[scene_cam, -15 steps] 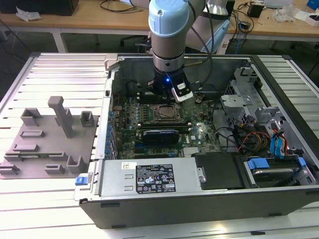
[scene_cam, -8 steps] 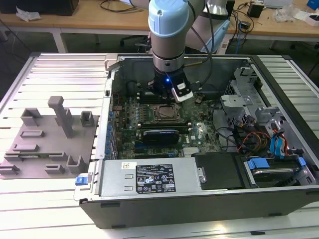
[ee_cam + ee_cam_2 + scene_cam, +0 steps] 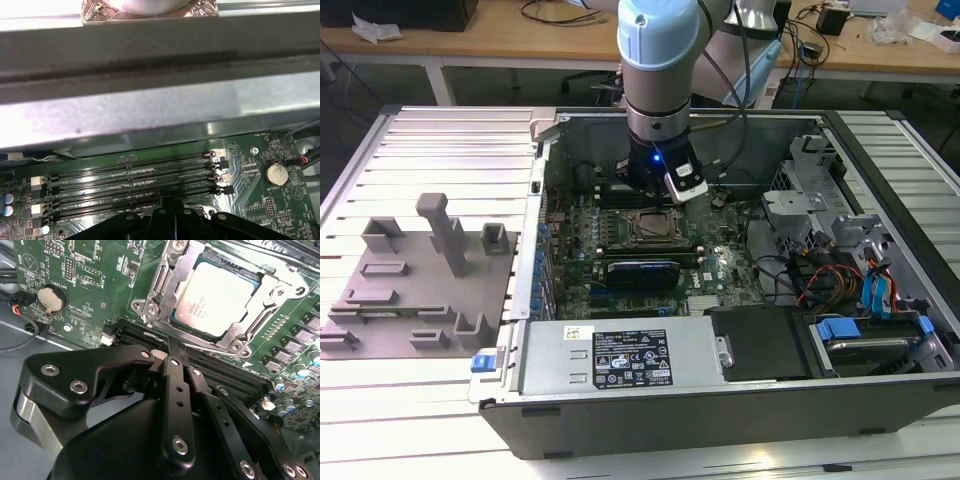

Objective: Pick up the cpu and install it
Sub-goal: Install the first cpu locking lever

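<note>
Second wrist view: the cpu [image 3: 215,297] lies flat inside the metal-framed socket [image 3: 161,287] of the green board [image 3: 90,270], pale top up and edges square to the frame. This is the attitude a seated chip needs, so placement in the socket appears complete. Whether the frame's retaining lever is latched cannot be determined. The memory slots [image 3: 227,375] run just beside the socket, and the gripper [image 3: 172,347] hangs over them, near the cpu but apart from it. Its fingers are closed together and carry nothing. Exterior view places the arm inside the open computer case [image 3: 880,400], well apart from the grey tray [image 3: 410,300].
</note>
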`<state>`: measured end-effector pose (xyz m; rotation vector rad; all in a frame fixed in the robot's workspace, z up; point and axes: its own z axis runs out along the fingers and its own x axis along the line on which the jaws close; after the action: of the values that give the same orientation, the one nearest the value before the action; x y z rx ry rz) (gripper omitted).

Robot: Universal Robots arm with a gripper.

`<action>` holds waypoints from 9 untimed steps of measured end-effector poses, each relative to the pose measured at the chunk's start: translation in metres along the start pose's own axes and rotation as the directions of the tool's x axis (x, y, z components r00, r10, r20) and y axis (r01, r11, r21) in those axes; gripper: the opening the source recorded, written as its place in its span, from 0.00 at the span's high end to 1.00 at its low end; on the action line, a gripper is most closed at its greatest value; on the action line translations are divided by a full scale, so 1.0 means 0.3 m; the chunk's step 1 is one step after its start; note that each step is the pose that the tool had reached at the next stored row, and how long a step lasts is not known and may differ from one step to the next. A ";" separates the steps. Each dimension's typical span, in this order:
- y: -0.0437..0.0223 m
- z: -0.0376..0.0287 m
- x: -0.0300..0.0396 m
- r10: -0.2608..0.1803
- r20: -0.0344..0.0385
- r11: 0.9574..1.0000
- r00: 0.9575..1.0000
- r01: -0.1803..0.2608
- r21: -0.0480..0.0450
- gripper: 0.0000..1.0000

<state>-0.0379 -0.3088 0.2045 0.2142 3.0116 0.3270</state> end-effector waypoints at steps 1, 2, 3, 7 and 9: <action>0.000 -0.001 0.002 0.001 0.000 1.000 1.000 -0.001 0.000 0.89; 0.000 -0.001 0.004 0.001 0.001 1.000 1.000 -0.001 0.000 0.89; 0.001 -0.001 0.007 0.003 0.001 1.000 1.000 -0.003 0.001 0.89; 0.004 0.000 0.012 0.010 0.003 1.000 1.000 -0.010 0.001 0.89; 0.004 0.000 0.014 0.014 0.004 1.000 1.000 -0.014 0.001 0.89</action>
<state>-0.0419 -0.3070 0.2043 0.2358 3.0077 0.3254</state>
